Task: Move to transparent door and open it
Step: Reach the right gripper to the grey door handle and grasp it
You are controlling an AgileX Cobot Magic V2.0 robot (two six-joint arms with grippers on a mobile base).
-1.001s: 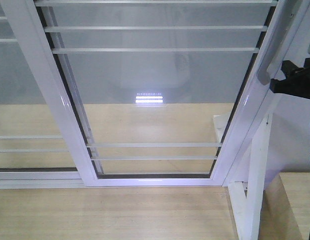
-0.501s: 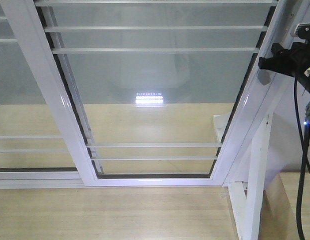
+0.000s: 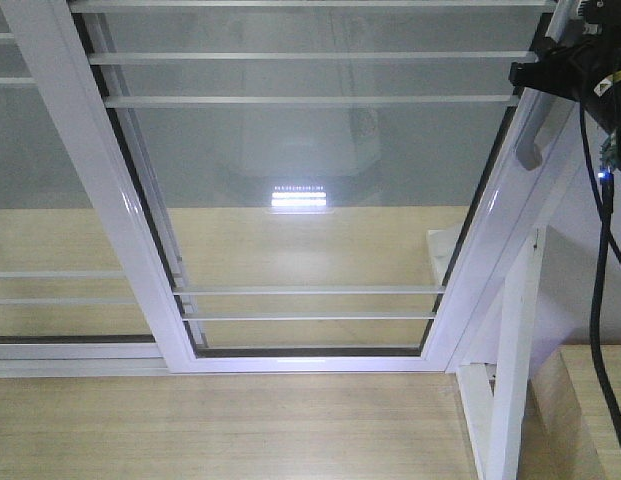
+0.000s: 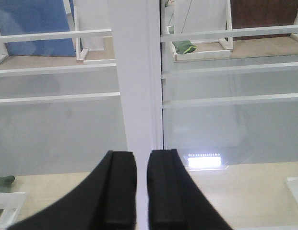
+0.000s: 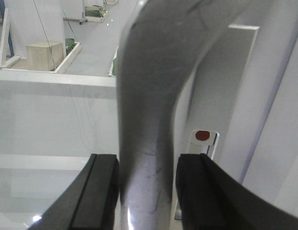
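Observation:
The transparent door (image 3: 310,170) fills the front view, clear glass with thin white bars in a white frame. Its curved grey handle (image 3: 536,138) is on the right stile. My right gripper (image 3: 535,72) is at the upper part of the handle. In the right wrist view the handle (image 5: 149,110) stands between my right gripper's (image 5: 148,191) fingers; the left finger touches it, and a thin gap shows at the right finger. My left gripper (image 4: 141,191) is empty with its fingers nearly together, facing a white stile (image 4: 134,81). It is out of the front view.
A second white-framed glass panel without a handle (image 3: 40,200) is on the left. A white post frame (image 3: 515,380) stands at the lower right. A black cable (image 3: 597,300) hangs from the right arm. A small lock plate with a red dot (image 5: 202,135) is beside the handle.
My right gripper has moved forward and to the left, from beside the handle to around it. The door has not moved.

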